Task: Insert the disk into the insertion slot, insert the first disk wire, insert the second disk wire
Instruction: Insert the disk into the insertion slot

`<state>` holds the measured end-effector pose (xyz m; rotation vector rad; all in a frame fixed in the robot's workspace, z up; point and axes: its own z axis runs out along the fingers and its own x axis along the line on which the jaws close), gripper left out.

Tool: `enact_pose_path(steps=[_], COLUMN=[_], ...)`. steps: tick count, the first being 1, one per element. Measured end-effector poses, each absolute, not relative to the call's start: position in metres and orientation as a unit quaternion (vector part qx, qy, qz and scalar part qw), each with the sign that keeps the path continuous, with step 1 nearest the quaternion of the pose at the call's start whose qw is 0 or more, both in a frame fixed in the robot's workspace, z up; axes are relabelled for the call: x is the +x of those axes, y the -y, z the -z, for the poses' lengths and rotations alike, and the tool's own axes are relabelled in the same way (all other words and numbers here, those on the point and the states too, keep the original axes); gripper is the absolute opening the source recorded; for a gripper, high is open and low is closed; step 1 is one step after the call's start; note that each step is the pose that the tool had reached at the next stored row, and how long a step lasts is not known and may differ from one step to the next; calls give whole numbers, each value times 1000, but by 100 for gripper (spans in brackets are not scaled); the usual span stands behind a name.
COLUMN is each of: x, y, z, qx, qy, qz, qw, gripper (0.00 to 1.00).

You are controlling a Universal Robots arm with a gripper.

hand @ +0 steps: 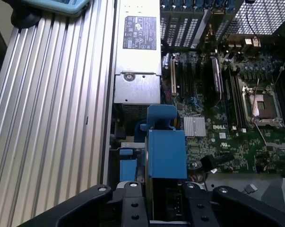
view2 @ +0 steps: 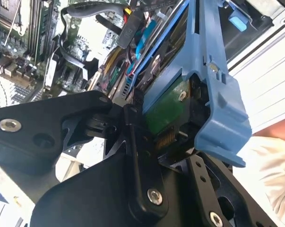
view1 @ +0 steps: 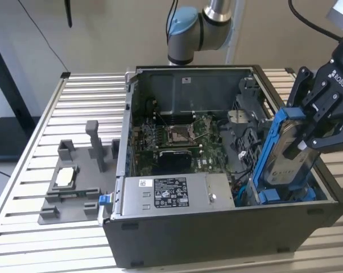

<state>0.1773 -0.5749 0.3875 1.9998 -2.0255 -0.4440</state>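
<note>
My gripper [view1: 305, 141] is shut on the disk [view1: 287, 154], a silver-grey drive in a bright blue carrier. The disk stands on edge, tilted, at the exterior view's right end of the open computer case. Its lower end is down at the insertion slot [view1: 273, 197], a bay with blue tabs. In the second wrist view the black fingers [view2: 138, 142] clamp the disk [view2: 218, 90] near its green circuit board, and loose black cables [view2: 125, 28] hang beyond it. The first wrist view shows the gripper [hand: 166, 208] around the disk's blue carrier [hand: 166, 153].
A grey labelled power-supply box [view1: 171, 193] lies along the case's front wall. The motherboard with its square socket [view1: 180, 133] fills the case floor. A grey fixture [view1: 74, 176] sits on the slatted table [view1: 29, 170]. A person's sleeve [view2: 274, 165] is nearby.
</note>
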Motion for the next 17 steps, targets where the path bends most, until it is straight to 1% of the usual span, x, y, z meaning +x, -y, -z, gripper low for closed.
enact_pose_path(steps=[13,14,16,17], x=[184,183,183,182], y=[575,575,575,575], z=[-364,-364,-364,-366], qx=[688,688,688,688], qy=[697,697,697,697], qz=[154,154,154,155], qw=[131,131,131,130], gripper=[32,33,33,40])
